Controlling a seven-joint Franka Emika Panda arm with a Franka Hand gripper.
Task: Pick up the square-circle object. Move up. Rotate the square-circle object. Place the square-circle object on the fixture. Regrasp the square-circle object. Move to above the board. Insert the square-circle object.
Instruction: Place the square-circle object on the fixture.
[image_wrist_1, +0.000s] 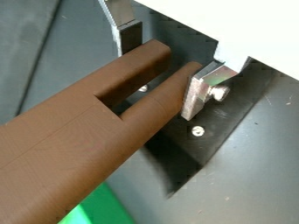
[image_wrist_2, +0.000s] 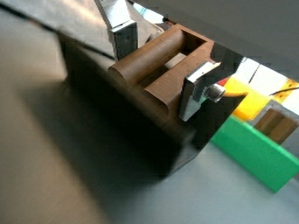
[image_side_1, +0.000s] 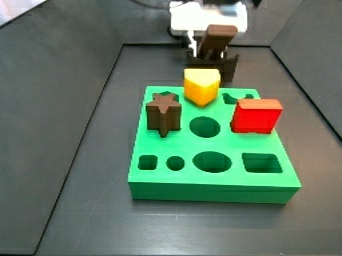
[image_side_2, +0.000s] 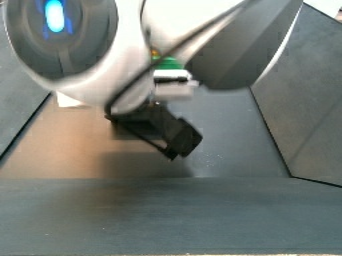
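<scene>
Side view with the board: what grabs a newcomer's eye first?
The bright green board fills mid-floor, carrying a yellow block, a red block and a dark star-shaped peg. Behind it the gripper sits low over the fixture. In a wrist view, the reddish-brown square-circle object lies between the silver fingers.

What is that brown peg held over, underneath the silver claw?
The square-circle object is held over the fixture, a dark block standing behind the board. The gripper has a finger on each side of it. The fixture's top is partly bare.
</scene>
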